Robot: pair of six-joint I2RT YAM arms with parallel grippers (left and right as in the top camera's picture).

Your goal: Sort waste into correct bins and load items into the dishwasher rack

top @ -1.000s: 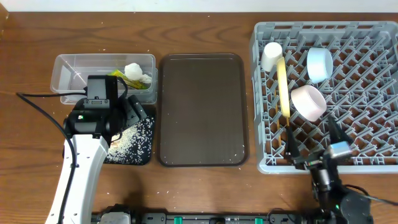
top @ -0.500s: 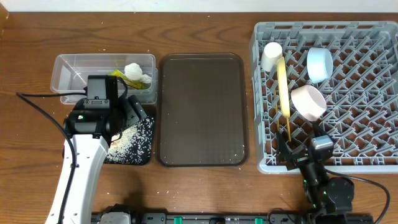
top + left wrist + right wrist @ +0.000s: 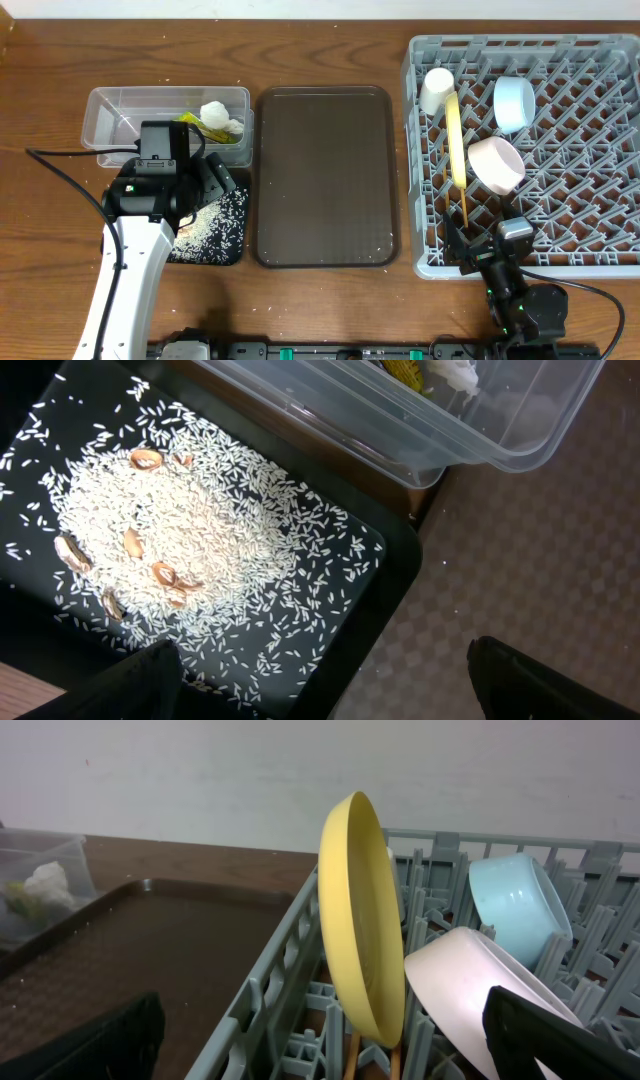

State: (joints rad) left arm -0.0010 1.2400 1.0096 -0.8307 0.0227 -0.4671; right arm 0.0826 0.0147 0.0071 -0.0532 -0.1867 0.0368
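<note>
The left claw [image 3: 212, 183] hangs over the glossy black tray [image 3: 210, 257], with white rice grains [image 3: 225, 215] strewn beneath it and to its right. Just beyond this claw sits the clear tub [image 3: 120, 115], holding a yellow-green wrapper [image 3: 190, 122] and a white tissue wad [image 3: 215, 113]. To its right, on the tabletop, lies the dark brown serving tray [image 3: 323, 175]. The right claw [image 3: 487, 246] sits at the near edge of the grey rack [image 3: 590, 150]. Straight ahead of it are the chopsticks [image 3: 463, 205], the yellow plate [image 3: 455, 135] on edge and the white bowl [image 3: 496, 165]. Farther on are the white cup [image 3: 437, 90] and the light blue bowl [image 3: 513, 103].
</note>
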